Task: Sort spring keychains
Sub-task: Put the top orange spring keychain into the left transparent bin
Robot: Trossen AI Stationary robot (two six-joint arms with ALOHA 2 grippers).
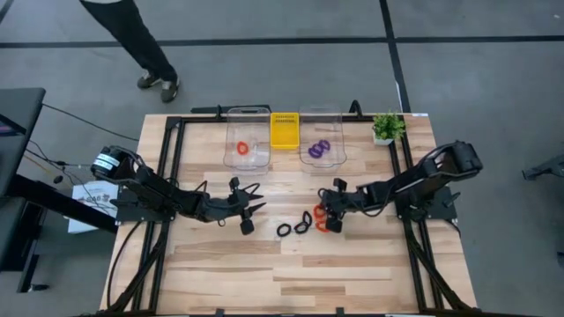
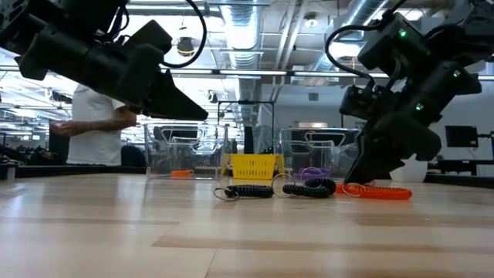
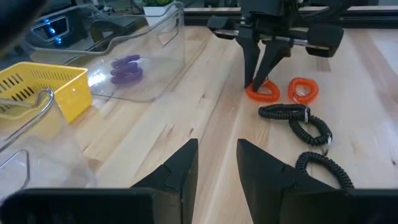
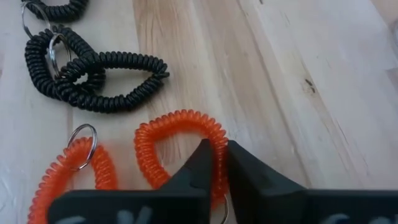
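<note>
The right gripper (image 4: pixel 216 163) is down on the table, fingers pinched almost together on the coil of an orange-red spring keychain (image 4: pixel 180 140); the pick-up step, in my judgement; a second orange-red keychain (image 4: pixel 68 171) lies beside it, black keychains (image 1: pixel 293 227) at its 9 o'clock; the next move calls for a lift to the clear bin (image 1: pixel 247 157) at 11 o'clock, holding an orange one; the left gripper (image 3: pixel 214 171) hovers, fingers slightly apart, empty

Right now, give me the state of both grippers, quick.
Left gripper: fingers a little apart, empty, above bare table.
Right gripper: fingers pinched on the coil of an orange keychain lying on the table.
</note>
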